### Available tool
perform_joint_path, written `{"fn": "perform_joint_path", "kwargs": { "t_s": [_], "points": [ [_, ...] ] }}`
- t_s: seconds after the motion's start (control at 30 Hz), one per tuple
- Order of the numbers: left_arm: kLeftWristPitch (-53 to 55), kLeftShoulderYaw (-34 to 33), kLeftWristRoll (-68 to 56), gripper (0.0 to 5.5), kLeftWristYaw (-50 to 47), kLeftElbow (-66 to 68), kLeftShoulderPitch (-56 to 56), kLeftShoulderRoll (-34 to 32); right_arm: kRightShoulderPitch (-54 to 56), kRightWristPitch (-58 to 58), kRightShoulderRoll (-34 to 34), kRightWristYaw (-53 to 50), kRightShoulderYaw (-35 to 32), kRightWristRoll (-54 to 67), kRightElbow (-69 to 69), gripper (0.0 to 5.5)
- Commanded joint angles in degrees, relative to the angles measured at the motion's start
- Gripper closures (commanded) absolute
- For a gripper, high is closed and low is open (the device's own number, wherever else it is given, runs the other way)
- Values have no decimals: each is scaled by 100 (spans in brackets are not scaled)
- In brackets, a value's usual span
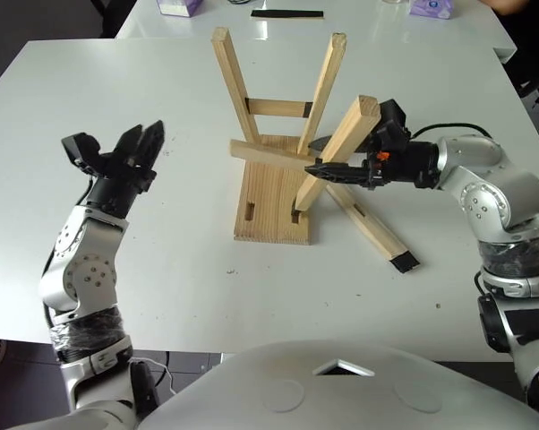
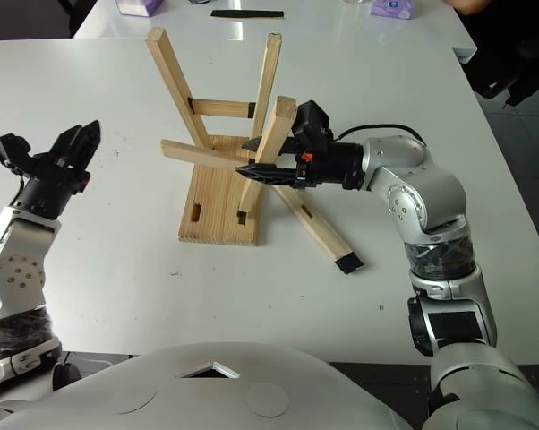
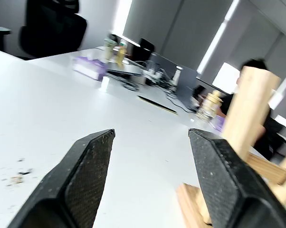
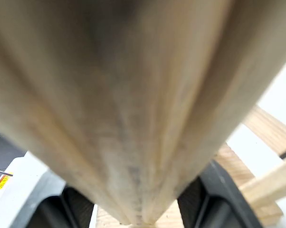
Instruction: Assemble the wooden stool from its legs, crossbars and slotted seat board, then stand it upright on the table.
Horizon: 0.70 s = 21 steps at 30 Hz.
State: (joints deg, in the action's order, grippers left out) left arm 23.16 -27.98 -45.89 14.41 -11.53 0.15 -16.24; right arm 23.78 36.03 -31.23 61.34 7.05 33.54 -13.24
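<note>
Right gripper (image 1: pixel 316 156) pinches tilted leg (image 1: pixel 352 127), its lower end on seat board (image 1: pixel 268 206); left gripper (image 1: pixel 144 136) spread above desk (image 1: pixel 162 260).

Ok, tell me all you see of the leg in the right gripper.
The leg is a pale, square-section wooden bar, bare and unpainted. It stands tilted, top leaning toward the robot's right, lower end at a slot in the seat board. The right gripper is shut around its middle.
</note>
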Motion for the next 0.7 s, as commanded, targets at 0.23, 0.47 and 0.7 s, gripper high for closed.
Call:
{"fn": "perform_joint_path", "kwargs": {
  "t_s": [0.23,0.47,0.7],
  "points": [
    [-482,2,380,260,-530,215,-112,523,253,-202,-97,461,206,-119,424,348],
    [-619,119,537,260,-358,289,-15,581,231,-320,-123,579,322,-264,647,348],
    [-756,222,628,260,-249,488,-69,628,104,-340,-15,484,357,-210,534,348]
  ]
}}
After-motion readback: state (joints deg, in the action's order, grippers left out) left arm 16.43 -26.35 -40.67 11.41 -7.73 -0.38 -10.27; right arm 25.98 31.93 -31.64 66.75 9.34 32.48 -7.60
